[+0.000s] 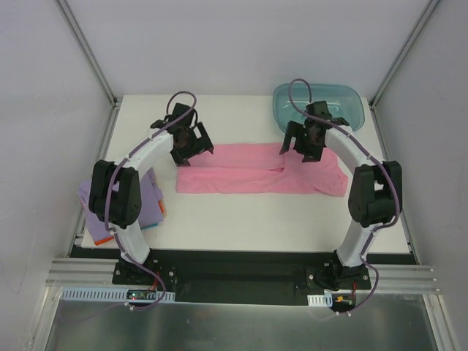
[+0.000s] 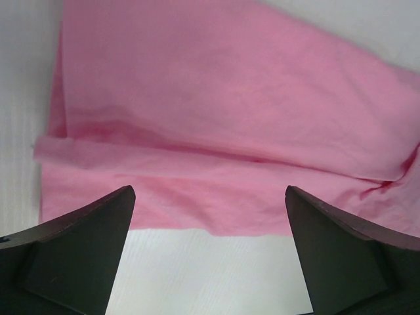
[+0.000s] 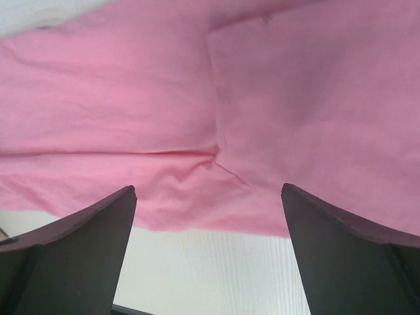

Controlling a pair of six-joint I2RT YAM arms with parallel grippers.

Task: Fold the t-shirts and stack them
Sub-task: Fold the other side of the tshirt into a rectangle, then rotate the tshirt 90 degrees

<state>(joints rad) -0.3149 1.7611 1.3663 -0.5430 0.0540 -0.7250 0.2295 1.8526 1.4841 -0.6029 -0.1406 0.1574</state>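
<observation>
The pink t-shirt (image 1: 256,178) lies flat across the middle of the table, folded lengthwise into a long strip. It fills the left wrist view (image 2: 223,118) and the right wrist view (image 3: 216,111). My left gripper (image 1: 191,143) is open and empty above the strip's far left corner. My right gripper (image 1: 306,144) is open and empty above its far right part. The lavender t-shirt (image 1: 99,199) lies folded at the table's left front edge, partly hidden by the left arm.
A translucent teal tub (image 1: 344,104) stands at the back right corner. Coloured folded cloth edges (image 1: 157,212) peek from under the lavender shirt. White walls with metal frame posts enclose the table.
</observation>
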